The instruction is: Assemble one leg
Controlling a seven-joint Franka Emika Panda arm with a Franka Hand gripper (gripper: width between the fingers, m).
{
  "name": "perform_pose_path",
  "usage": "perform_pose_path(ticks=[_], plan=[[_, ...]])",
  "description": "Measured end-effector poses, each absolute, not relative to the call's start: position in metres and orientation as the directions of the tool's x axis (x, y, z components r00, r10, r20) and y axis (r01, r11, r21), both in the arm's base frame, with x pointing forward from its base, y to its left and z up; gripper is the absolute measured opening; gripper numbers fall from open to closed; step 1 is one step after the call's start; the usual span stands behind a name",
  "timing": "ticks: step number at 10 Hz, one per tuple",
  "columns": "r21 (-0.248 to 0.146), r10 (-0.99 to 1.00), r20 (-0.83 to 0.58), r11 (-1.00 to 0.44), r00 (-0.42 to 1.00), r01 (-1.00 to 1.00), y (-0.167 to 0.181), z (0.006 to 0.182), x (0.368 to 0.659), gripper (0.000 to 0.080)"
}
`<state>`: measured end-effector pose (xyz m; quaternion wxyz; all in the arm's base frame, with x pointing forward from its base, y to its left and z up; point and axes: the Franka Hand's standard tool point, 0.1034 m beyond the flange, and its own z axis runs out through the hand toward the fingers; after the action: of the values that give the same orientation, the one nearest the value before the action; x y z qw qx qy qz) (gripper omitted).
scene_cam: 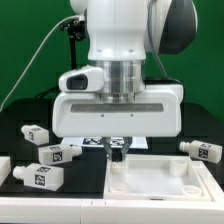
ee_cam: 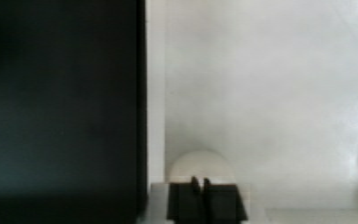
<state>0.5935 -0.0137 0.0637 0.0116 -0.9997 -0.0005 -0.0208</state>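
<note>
Three white legs with black-and-white tags lie on the black table at the exterior view's left: one (scene_cam: 37,132), one (scene_cam: 58,153) and one (scene_cam: 42,177). Another leg (scene_cam: 200,150) lies at the right. The large white tabletop piece (scene_cam: 160,180) lies at the front right. My gripper (scene_cam: 113,150) hangs over the tabletop's far left edge, jaws together, with nothing between them. In the wrist view the dark fingers (ee_cam: 181,198) are closed over the white tabletop (ee_cam: 265,100), near a rounded bump (ee_cam: 197,163) on it.
The marker board (scene_cam: 96,143) lies on the table behind the gripper. A white part (scene_cam: 3,166) shows at the far left edge. A green backdrop stands behind the arm. The black table (ee_cam: 60,110) fills one side of the wrist view.
</note>
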Motion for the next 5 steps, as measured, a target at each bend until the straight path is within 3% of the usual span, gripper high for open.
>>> perform_pose_path(ticks=[2, 5], plan=[[-0.024, 0.024, 0.009, -0.999, 1.000, 0.025, -0.042, 0.072, 0.568, 0.0000], [-0.022, 0.026, 0.013, -0.999, 1.000, 0.026, -0.041, 0.071, 0.568, 0.0000]])
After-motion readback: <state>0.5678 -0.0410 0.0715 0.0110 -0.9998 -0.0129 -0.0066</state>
